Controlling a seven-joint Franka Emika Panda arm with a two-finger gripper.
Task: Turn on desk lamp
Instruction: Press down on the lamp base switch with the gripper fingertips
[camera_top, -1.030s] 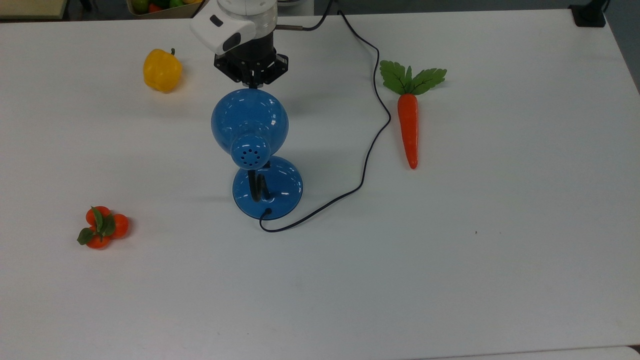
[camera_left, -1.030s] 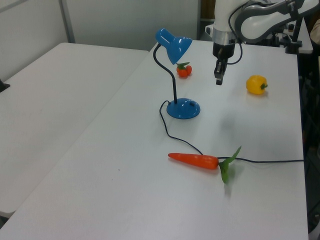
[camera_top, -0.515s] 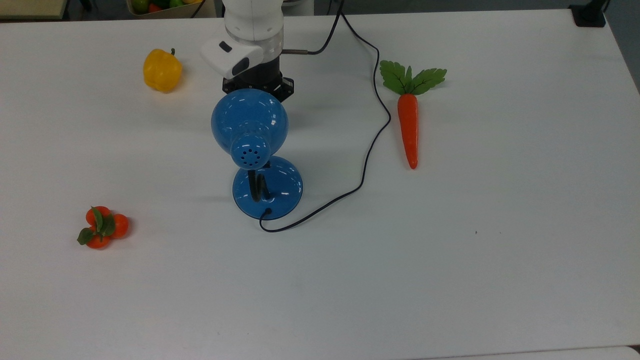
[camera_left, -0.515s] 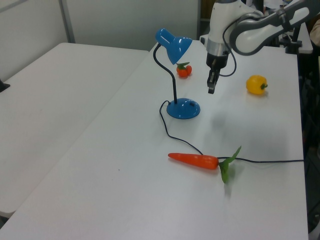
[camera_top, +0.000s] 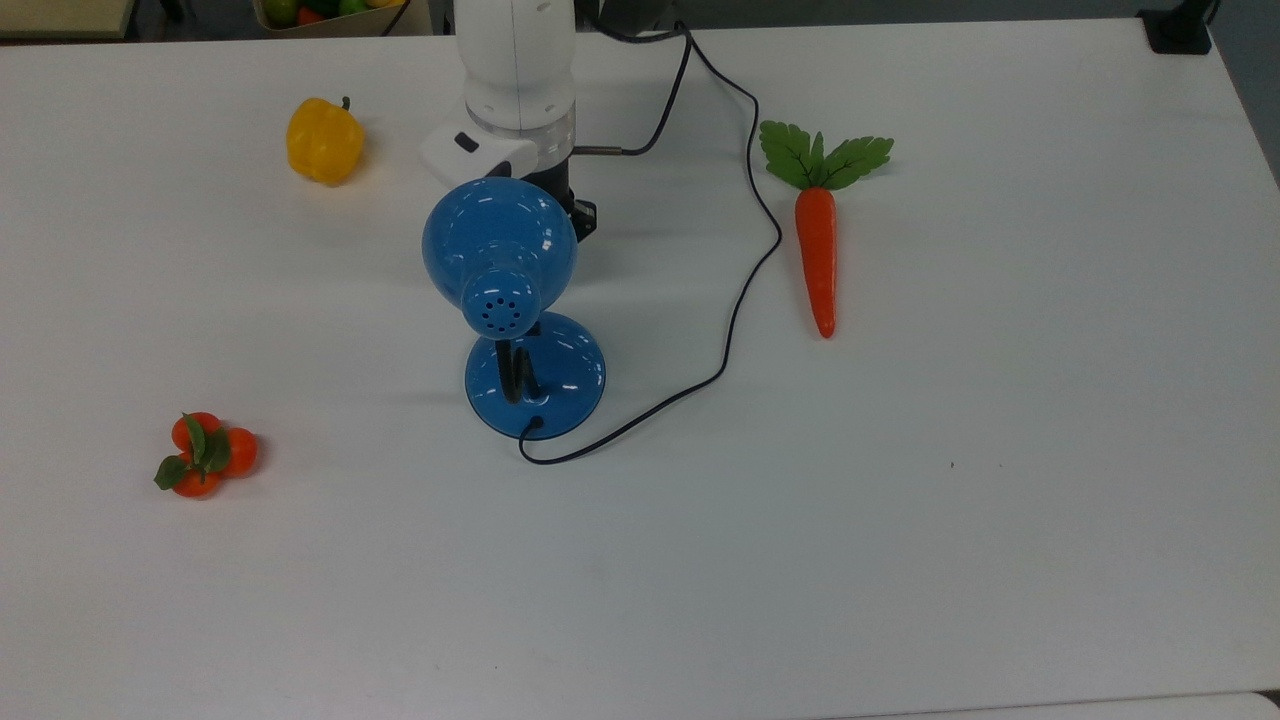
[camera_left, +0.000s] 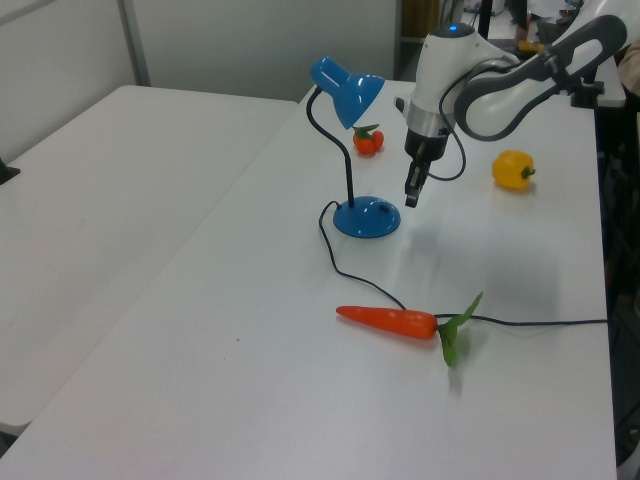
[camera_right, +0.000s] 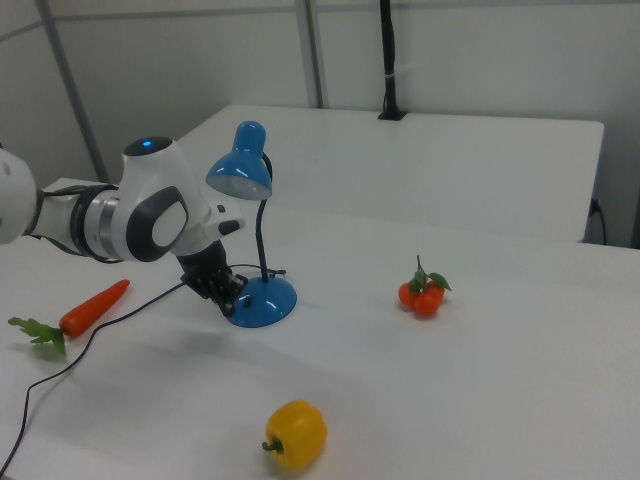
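The desk lamp stands mid-table: a glossy blue dome shade (camera_top: 498, 235), a round blue base (camera_top: 560, 375) and a thin black cord (camera_top: 740, 290). It is unlit. In the top view the shade covers most of the hand below the white wrist (camera_top: 517, 100). In the left view my gripper (camera_left: 411, 197) points down, shut and holding nothing, just to the left view's right of the base (camera_left: 366, 217) and slightly above the table. In the right view the gripper (camera_right: 229, 296) is low at the base's (camera_right: 265, 300) edge, under the shade (camera_right: 242, 172). Whether it touches the base is unclear.
A yellow pepper (camera_top: 323, 140) lies at the top view's upper left. A carrot (camera_top: 817, 250) is to its right, and a cluster of small tomatoes (camera_top: 203, 455) is at its lower left. The lamp cord loops between the carrot and the lamp.
The gripper has come down and moved toward the lamp, from beside the shade to low beside the base. The lamp and the other objects have not moved.
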